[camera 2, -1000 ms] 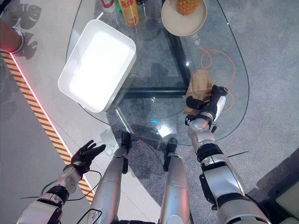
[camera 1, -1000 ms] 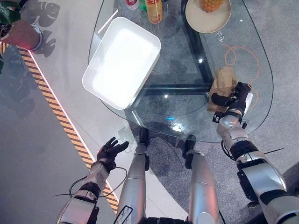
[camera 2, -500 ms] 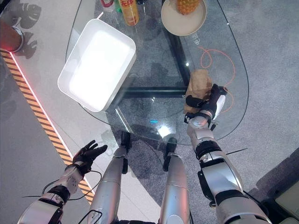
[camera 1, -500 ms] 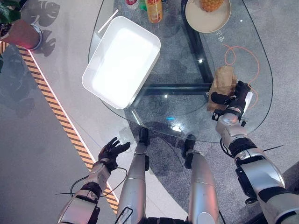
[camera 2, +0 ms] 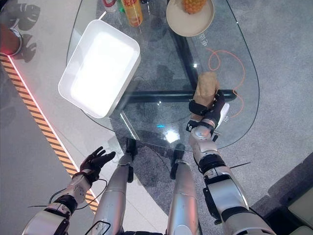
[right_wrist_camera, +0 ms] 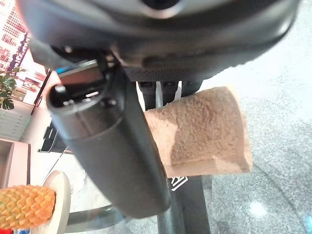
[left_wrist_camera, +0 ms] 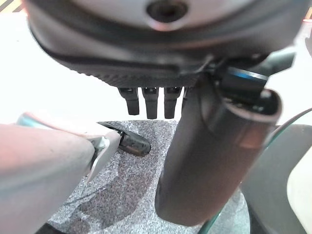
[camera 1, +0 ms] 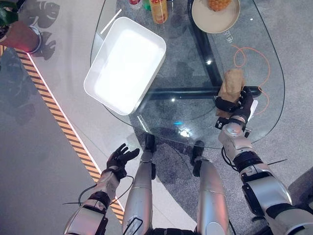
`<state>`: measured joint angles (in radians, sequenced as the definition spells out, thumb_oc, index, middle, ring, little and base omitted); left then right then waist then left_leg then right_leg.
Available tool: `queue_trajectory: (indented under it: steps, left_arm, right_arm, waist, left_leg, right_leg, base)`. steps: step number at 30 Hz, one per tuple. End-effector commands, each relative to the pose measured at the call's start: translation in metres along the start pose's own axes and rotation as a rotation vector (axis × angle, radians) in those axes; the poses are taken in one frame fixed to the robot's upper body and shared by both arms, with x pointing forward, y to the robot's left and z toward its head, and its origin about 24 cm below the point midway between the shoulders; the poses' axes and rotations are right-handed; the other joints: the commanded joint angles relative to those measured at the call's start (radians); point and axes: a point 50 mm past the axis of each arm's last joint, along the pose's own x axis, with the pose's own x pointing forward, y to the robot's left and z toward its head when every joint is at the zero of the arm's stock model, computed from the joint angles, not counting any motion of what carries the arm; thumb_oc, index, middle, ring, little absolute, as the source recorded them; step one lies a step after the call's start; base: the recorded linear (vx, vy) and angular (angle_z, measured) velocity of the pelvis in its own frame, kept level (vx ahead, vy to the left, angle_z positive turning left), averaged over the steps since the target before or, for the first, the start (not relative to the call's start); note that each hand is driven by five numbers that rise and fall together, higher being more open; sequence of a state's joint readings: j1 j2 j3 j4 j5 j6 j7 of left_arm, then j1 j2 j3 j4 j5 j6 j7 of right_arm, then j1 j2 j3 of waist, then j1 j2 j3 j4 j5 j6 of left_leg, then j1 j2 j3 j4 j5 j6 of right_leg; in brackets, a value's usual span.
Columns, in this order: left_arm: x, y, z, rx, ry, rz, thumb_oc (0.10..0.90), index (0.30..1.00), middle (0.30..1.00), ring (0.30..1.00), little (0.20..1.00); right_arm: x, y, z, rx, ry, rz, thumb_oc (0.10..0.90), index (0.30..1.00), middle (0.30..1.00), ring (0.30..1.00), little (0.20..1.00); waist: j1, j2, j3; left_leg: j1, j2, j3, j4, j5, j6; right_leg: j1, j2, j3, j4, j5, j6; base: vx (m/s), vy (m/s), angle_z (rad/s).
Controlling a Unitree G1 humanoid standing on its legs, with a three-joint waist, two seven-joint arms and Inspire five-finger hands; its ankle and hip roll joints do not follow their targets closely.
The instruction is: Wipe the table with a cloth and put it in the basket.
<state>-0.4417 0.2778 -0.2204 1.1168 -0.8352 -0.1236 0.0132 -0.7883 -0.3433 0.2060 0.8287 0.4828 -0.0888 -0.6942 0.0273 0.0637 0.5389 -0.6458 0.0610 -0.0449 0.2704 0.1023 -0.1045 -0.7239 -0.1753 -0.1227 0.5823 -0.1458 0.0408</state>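
Note:
A tan cloth [camera 1: 232, 83] lies folded on the glass table [camera 1: 186, 115], toward its right end. My right hand [camera 1: 240, 103] sits on the cloth's near end. Its thumb [right_wrist_camera: 112, 146] reaches across the cloth [right_wrist_camera: 204, 131] and its fingers are spread on the other side, so it is not yet shut on the cloth. A white rectangular basket [camera 1: 125, 63] stands on the table's left part, well away from the cloth. Down at the lower left, over the floor and off the table, my left hand [camera 1: 120, 157] hangs open with spread fingers [left_wrist_camera: 148, 100].
A plate [camera 1: 201, 14] with a pineapple [camera 1: 219, 4] and bottles [camera 1: 159, 10] stand along the table's far edge. An orange cord [camera 1: 254, 58] loops on the glass beside the cloth. A potted plant [camera 1: 19, 34] and striped floor tape [camera 1: 63, 127] lie to the left.
My right hand has slid a little to the left with the cloth's near end. The left hand has moved slightly. The whole picture has shifted a bit.

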Motion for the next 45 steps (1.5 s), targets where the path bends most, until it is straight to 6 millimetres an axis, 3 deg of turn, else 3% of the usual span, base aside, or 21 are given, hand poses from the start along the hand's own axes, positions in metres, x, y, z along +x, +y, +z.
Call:
queue_trajectory:
  steps: [1, 16, 26, 43, 44, 45]
  left_arm:
    - [-0.003, 0.012, 0.001, -0.011, -0.042, 0.045, 0.800, 0.900, 0.900, 0.900, 0.900]
    - [-0.001, 0.007, 0.003, -0.003, -0.038, 0.034, 0.800, 0.900, 0.900, 0.900, 0.900]
    - [0.002, 0.000, 0.007, 0.006, -0.035, 0.023, 0.800, 0.900, 0.900, 0.900, 0.900]
    - [0.004, -0.006, 0.007, 0.024, -0.024, 0.005, 0.800, 0.900, 0.900, 0.900, 0.900]
    - [0.004, -0.005, 0.007, 0.027, -0.023, 0.004, 0.800, 0.900, 0.900, 0.900, 0.900]
    - [0.004, -0.005, 0.007, 0.027, -0.023, 0.004, 0.800, 0.900, 0.900, 0.900, 0.900]
  right_arm:
    - [-0.005, 0.000, 0.012, 0.036, -0.086, -0.004, 0.800, 0.900, 0.900, 0.900, 0.900]
    - [-0.002, -0.006, -0.009, -0.159, -0.050, -0.045, 0.800, 0.900, 0.900, 0.900, 0.900]
    - [0.000, 0.000, -0.009, -0.286, -0.059, -0.024, 0.800, 0.900, 0.900, 0.900, 0.900]
    - [0.010, -0.005, -0.015, -0.494, -0.007, -0.037, 0.800, 0.900, 0.900, 0.900, 0.900]
    - [0.010, -0.005, -0.018, -0.510, 0.001, -0.030, 0.753, 0.860, 0.860, 0.860, 0.853]
    - [0.010, -0.005, -0.019, -0.513, 0.004, -0.028, 0.558, 0.693, 0.693, 0.693, 0.658]
  waist:
    - [-0.006, -0.013, -0.019]
    - [0.000, -0.008, -0.019]
    - [0.007, -0.002, -0.019]
    - [0.025, 0.012, -0.019]
    - [0.026, 0.013, -0.019]
    - [0.026, 0.013, -0.019]
  left_leg:
    - [0.017, -0.081, 0.082, 0.111, -0.135, 0.082]
    - [0.005, -0.084, 0.078, 0.122, -0.138, 0.084]
    - [-0.006, -0.086, 0.076, 0.133, -0.139, 0.083]
    - [-0.006, -0.095, 0.069, 0.137, -0.139, 0.086]
    - [-0.006, -0.096, 0.068, 0.139, -0.139, 0.086]
    - [-0.007, -0.096, 0.068, 0.140, -0.139, 0.086]
  right_leg:
    - [0.050, 0.079, 0.006, -0.136, 0.093, -0.015]
    - [0.043, 0.075, 0.002, -0.131, 0.095, -0.012]
    - [0.034, 0.070, 0.000, -0.125, 0.094, -0.012]
    - [0.030, 0.066, -0.004, -0.115, 0.091, -0.014]
    - [0.029, 0.066, -0.005, -0.112, 0.091, -0.014]
    - [0.028, 0.066, -0.005, -0.112, 0.091, -0.014]
  base:
    - [0.00, 0.000, 0.00]
    - [0.00, 0.000, 0.00]
    - [0.00, 0.000, 0.00]
    - [0.00, 0.000, 0.00]
    - [0.00, 0.000, 0.00]
    - [0.00, 0.000, 0.00]
